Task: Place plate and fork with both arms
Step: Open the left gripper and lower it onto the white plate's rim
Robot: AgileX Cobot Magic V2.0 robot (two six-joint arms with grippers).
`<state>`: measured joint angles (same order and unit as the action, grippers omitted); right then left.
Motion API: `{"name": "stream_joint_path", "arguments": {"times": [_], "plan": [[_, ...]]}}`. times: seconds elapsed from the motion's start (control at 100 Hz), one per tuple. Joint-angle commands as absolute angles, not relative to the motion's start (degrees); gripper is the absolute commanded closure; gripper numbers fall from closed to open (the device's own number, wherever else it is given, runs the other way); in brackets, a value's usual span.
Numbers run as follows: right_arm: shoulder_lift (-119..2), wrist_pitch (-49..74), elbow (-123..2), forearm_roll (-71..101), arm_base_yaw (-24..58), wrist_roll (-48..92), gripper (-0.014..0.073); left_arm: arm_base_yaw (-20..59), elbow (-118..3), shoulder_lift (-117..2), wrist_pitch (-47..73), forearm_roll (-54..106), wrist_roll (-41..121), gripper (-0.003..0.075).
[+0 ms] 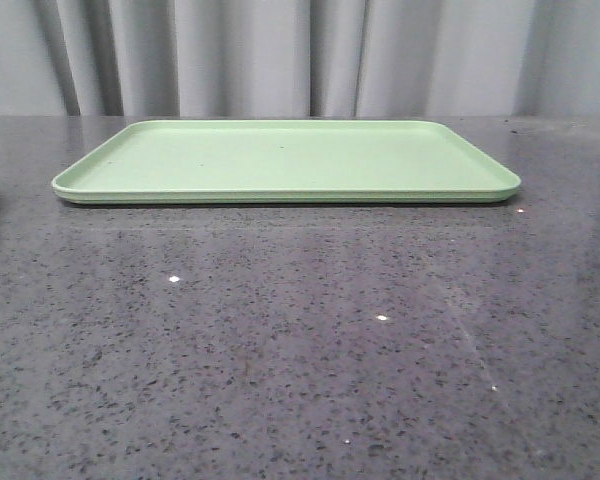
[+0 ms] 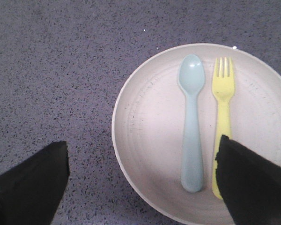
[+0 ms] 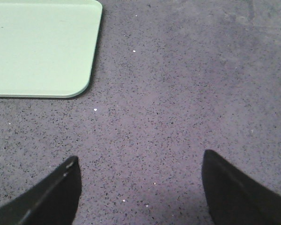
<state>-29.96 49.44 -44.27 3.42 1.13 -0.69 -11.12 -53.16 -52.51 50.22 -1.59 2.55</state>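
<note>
A flat light-green tray (image 1: pixel 286 160) lies on the dark speckled bench (image 1: pixel 300 340), toward the far edge and about in the middle between left and right. Behind the bench hangs a grey curtain (image 1: pixel 300 55). In the front view neither arm shows, and only a small pale piece of something shows at the left edge of the bench.

In the left wrist view the plate (image 2: pixel 150 140) rests on the bench. It is round and cream coloured inside. Inside the plate the fork (image 2: pixel 223 108) and a pale blue-green spoon (image 2: pixel 192 122) lie side by side, parallel, close but not touching, with tines and bowl pointing the same way. The left pincer (image 2: pixel 143 183) is spread wide above them. One finger (image 2: pixel 253 183) covers part of the fork handle from the camera, the other is over the bare bench beside the plate. I cannot tell if the finger touches the fork.

In the right wrist view the right pincer (image 3: pixel 138 187) is also spread wide, with only bare bench between the fingers. A rounded corner of the tray is visible, well apart from these fingers.
</note>
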Motion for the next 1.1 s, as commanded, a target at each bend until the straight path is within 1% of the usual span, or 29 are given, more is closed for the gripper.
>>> {"name": "stream_joint_path", "arguments": {"times": [0.0, 0.1, 0.27, 0.55, 0.86, 1.09], "plan": [[-30.68, 45.19, -46.28, 3.41, 0.81, -0.57, 0.0051, -13.05, -55.08, -55.05, 44.61, 1.33, 4.77, 0.0106], [-30.68, 45.19, -46.28, 3.41, 0.81, -0.57, 0.0051, -15.22, -55.52, -59.08, 44.06, 1.88, 6.45, 0.0106], [-30.68, 45.19, -46.28, 3.41, 0.81, -0.57, 0.0051, -17.75, -57.91, -66.03, 43.83, 8.24, 13.42, 0.0106], [-30.68, 45.19, -46.28, 3.41, 0.81, -0.57, 0.0051, -20.27, -65.12, -74.93, 46.7, 8.54, 16.18, 0.0106], [-30.68, 45.19, -46.28, 3.41, 0.81, -0.57, 0.0051, -20.39, -66.4, -82.06, 48.06, 10.1, 19.22, 0.0106], [-30.68, 45.19, -46.28, 3.41, 0.81, -0.57, 0.0051, -20.39, -66.48, -84.25, 47.32, 10.34, 19.77, 0.0106]]}}
